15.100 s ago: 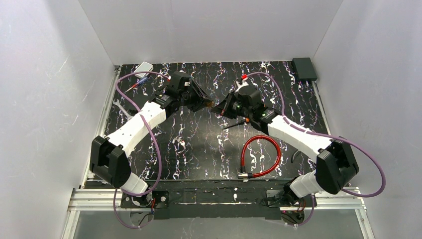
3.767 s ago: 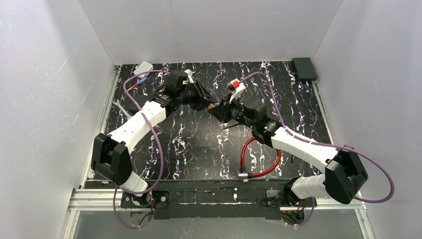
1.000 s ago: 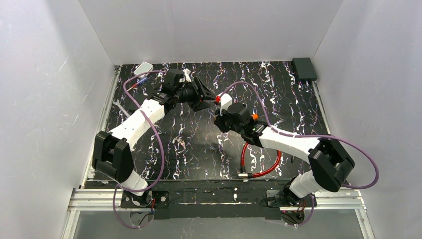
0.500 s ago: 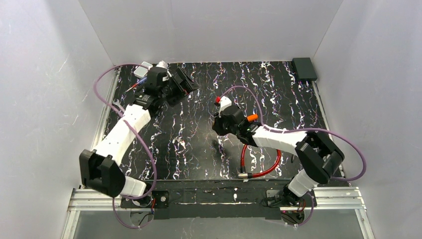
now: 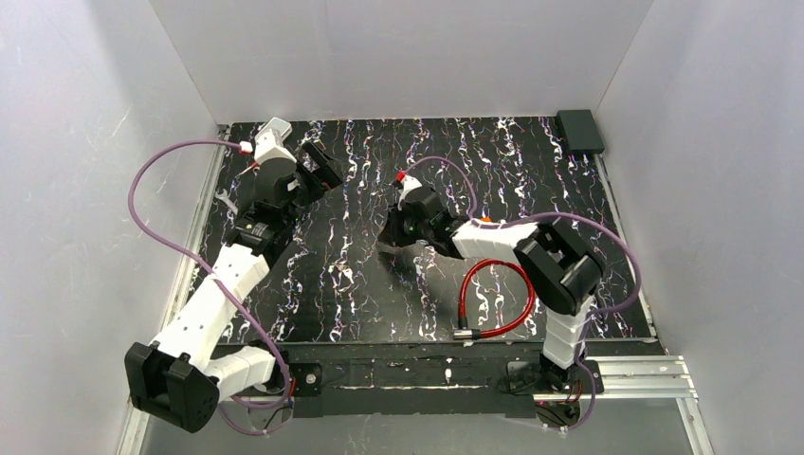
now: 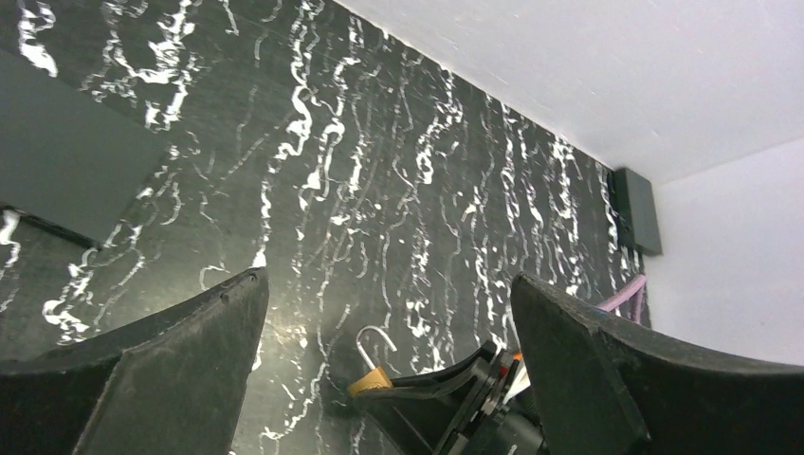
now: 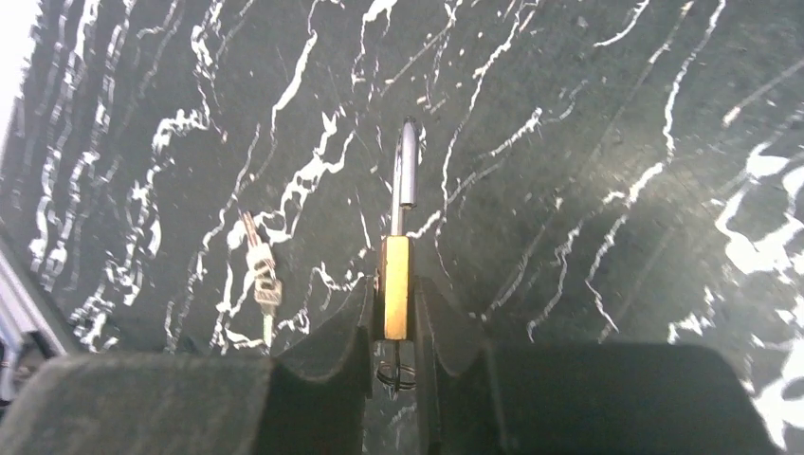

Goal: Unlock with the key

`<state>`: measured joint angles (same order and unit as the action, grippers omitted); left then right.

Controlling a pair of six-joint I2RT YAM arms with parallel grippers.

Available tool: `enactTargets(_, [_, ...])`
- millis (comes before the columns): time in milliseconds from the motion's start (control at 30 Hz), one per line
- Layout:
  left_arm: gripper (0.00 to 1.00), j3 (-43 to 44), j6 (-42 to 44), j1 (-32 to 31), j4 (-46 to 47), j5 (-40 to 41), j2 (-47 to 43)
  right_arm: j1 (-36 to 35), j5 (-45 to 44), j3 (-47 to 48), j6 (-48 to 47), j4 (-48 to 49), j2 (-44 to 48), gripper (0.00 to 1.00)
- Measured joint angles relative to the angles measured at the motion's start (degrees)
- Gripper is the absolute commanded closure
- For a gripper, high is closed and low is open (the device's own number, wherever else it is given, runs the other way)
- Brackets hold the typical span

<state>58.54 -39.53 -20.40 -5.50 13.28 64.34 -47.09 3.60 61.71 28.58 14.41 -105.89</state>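
Evidently the brass padlock (image 7: 396,299), clamped in the right jaws, shows its shackle (image 7: 406,171) open, so unlocking appears done; the left jaws stand wide apart, empty.

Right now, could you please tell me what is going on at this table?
The right gripper holds the small brass padlock over the marbled table, jaws shut on its body. The shackle looks sprung open, so the unlocking seems done. The left gripper hangs apart toward the far left, jaws wide and empty. What looks like a small set of keys lies on the table beside the padlock.
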Motion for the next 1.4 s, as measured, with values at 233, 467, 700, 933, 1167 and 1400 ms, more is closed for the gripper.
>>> enactTargets(233, [0.02,-6.58,0.87,0.00,5.90,5.81,-2.14,3.45,10.19,6.05,7.52,6.25,-10.58,0.99])
enactTargets(467, [0.02,-6.62,1.42,0.00,8.41,6.40,-2.10,5.33,17.77,14.45,14.78,10.78,-21.03,0.77])
enactTargets(700, [0.02,-6.64,1.62,0.00,8.72,6.43,-2.03,6.51,21.73,17.03,20.44,13.77,-23.61,0.33])
enactTargets(933, [0.02,-6.62,1.62,0.00,8.72,6.40,-1.97,8.44,21.77,15.43,20.50,13.16,-21.46,0.25])
enactTargets(1167, [0.02,-6.62,1.64,0.00,8.66,6.40,-1.77,10.40,15.87,13.16,13.51,0.68,-14.73,0.16])
enactTargets(1400, [0.02,-6.51,5.60,0.00,8.59,3.19,-1.75,10.36,2.03,4.79,4.17,-15.61,1.18,0.17])
